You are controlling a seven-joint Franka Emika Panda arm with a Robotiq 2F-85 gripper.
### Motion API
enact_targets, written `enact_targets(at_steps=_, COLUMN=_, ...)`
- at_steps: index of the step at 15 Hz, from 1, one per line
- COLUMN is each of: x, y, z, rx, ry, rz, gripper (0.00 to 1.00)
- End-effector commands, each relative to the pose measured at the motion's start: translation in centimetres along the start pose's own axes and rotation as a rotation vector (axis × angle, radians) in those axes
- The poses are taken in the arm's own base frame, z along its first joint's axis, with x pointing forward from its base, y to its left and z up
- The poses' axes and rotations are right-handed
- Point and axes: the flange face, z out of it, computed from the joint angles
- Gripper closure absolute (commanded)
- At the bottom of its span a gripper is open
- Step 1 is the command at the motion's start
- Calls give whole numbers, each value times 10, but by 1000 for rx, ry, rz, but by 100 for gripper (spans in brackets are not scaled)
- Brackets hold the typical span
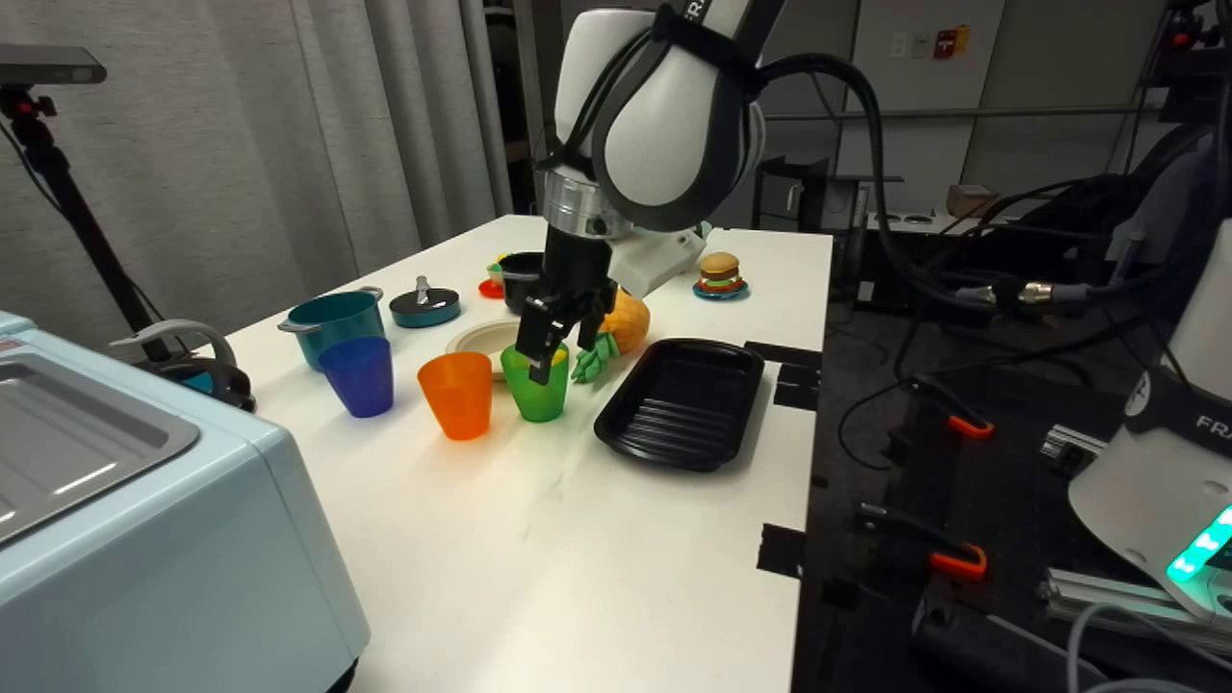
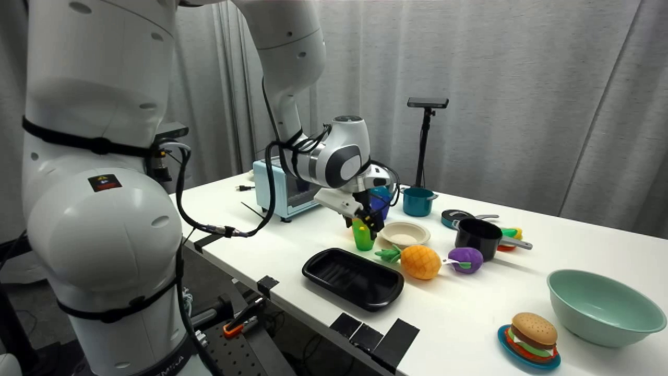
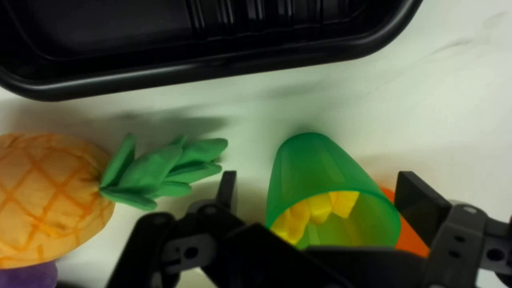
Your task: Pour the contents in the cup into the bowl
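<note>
Spread apart and released, the gripper point(image 3: 318, 188) is hanging low over the table point(image 1: 577, 568), its fingers point(image 3: 420, 208) standing wider than the green cup point(image 3: 316, 164) between them. The cup is standing upright on its narrower base, its wide mouth pointing up toward the gripper, and its long axis is running up and down from base to rim. Inside it, yellow pieces point(image 3: 320, 208) are showing through the mouth.

The upper part of the cup is sitting between the fingers, off-centre. A clear gap is showing at the finger nearer the toy pineapple point(image 3: 52, 196); the finger on the orange cup's side is standing very near the rim, and whether it is touching cannot be told.

On the table, the cup is standing in from the taped edge, with the black tray point(image 1: 683, 395) lying between it and that edge. The white bowl point(image 2: 405, 235) is resting just beside the cup, on the side toward the curtain-side edge. The orange cup point(image 1: 459, 397) is standing near the green one, toward the end edge by the light-blue oven point(image 1: 183, 558), and the blue cup point(image 1: 361, 377) is standing farther toward the curtain-side edge. The pineapple is lying with its leaves pointing toward the green cup.
</note>
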Motion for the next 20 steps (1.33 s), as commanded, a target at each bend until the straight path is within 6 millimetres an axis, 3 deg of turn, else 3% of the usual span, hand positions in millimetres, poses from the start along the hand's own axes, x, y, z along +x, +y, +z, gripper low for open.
enact_targets(at_steps=1, x=-2, y=-13, z=8, rx=16, ry=28, rz=4, gripper=0)
enact_targets(at_steps=8, x=-25, y=-37, z=31, rx=42, ry=43, rz=-16, gripper=0)
enact_targets(at_steps=20, x=-25, y=-37, z=37, rx=44, ry=63, rz=-25, gripper=0)
